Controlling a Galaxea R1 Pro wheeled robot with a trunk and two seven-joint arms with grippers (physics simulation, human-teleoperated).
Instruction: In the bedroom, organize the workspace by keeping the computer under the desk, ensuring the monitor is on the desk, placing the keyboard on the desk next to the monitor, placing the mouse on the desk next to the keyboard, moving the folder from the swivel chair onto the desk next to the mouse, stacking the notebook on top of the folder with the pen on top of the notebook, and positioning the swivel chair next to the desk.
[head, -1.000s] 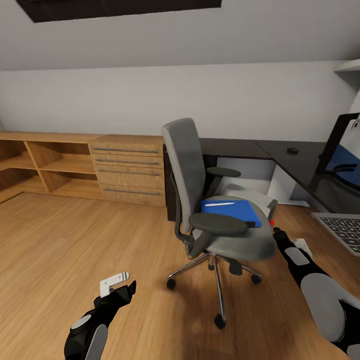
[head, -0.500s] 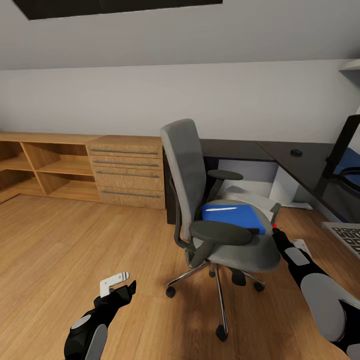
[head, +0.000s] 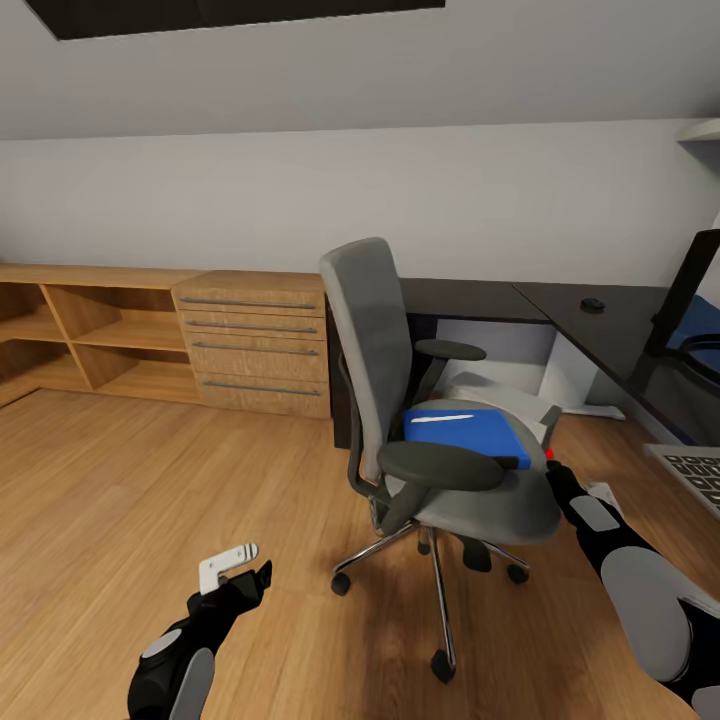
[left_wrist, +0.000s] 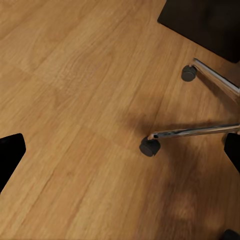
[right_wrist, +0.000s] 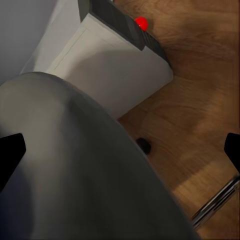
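Observation:
The grey swivel chair (head: 385, 330) stands mid-floor, turned toward the black desk (head: 600, 335). On its seat lies the blue folder (head: 470, 430) with the white pen (head: 442, 418) on top. The notebook is out of view. My right gripper (head: 553, 472) is open at the seat's right edge, with the grey seat (right_wrist: 65, 165) and the white computer (right_wrist: 100, 65) close before it. My left gripper (head: 240, 568) hangs open over the floor, left of the chair's base (left_wrist: 200, 131). On the desk are the mouse (head: 593, 303), the keyboard (head: 698, 472) and the monitor (head: 688, 300).
Low light-wood cabinets (head: 255, 340) with open shelves (head: 100, 340) line the back wall on the left. Wood floor (head: 120, 480) spreads wide on the left. The chair's casters (left_wrist: 149, 147) and metal spokes stick out near both arms.
The whole view has shifted slightly since a second ago, so the camera moved. Both grippers hold the same place in the picture and stay open.

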